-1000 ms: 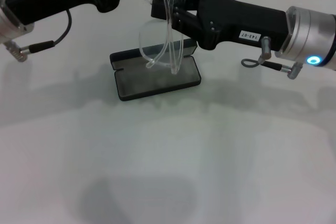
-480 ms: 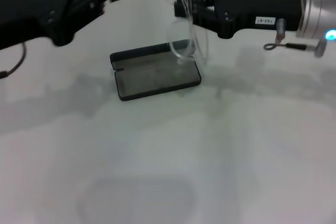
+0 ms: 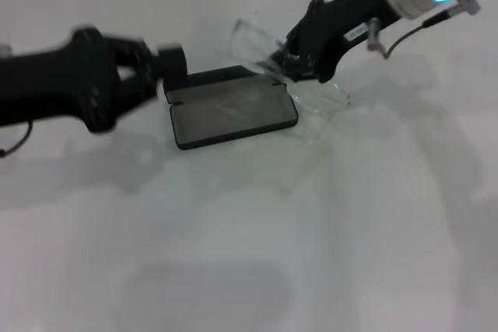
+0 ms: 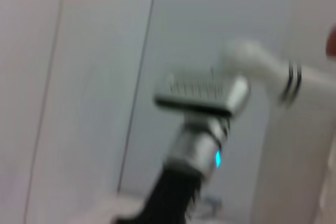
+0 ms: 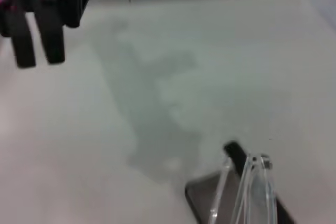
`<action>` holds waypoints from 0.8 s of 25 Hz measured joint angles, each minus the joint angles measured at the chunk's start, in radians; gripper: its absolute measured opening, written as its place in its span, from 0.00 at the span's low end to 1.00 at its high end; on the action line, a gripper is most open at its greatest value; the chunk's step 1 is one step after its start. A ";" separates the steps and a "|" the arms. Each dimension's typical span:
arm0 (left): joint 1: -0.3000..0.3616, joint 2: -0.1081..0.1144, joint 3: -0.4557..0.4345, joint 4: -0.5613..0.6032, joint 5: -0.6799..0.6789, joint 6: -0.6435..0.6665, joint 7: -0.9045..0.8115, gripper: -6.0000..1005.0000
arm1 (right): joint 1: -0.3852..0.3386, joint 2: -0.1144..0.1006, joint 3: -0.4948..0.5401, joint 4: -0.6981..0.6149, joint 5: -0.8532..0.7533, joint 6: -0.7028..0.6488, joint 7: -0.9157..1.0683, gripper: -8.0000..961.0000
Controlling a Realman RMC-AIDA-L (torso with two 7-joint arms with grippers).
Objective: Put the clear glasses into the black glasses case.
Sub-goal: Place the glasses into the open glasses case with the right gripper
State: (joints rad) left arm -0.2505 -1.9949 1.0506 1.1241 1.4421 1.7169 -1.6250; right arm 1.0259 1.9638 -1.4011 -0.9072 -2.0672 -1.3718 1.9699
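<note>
We see the right end effector (image 3: 286, 64) clamped on the clear glasses (image 3: 311, 92) at upper centre of the head view, glasses tilted over the right end of the open black glasses case (image 3: 232, 114) on the white surface (image 3: 249, 231). Left end effector (image 3: 173, 64), blurred, sits just left of the case; it is nearly closed.

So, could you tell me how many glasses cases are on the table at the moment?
1. The black glasses case lies open on the white table, between the left gripper and the right gripper, which holds the clear glasses at its right end. No other case shows.
</note>
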 joint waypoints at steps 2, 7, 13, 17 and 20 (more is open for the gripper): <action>-0.007 -0.004 0.000 0.000 0.049 0.005 0.001 0.10 | 0.032 0.034 0.010 0.000 -0.104 -0.004 0.002 0.13; -0.010 -0.014 -0.001 0.000 0.101 0.007 0.009 0.10 | 0.088 0.065 -0.093 0.005 -0.208 0.049 0.000 0.14; -0.003 -0.006 -0.002 0.011 0.162 0.011 0.033 0.10 | 0.065 0.065 -0.336 -0.040 -0.185 0.175 0.005 0.14; -0.012 -0.004 -0.001 0.032 0.270 0.030 0.026 0.10 | 0.035 0.065 -0.424 -0.068 -0.196 0.262 0.006 0.14; -0.016 -0.007 -0.001 0.033 0.285 0.033 0.026 0.10 | 0.043 0.066 -0.463 -0.066 -0.200 0.304 0.006 0.14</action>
State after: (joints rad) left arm -0.2664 -2.0016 1.0492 1.1568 1.7272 1.7504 -1.5992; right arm 1.0690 2.0297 -1.8643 -0.9728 -2.2673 -1.0675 1.9758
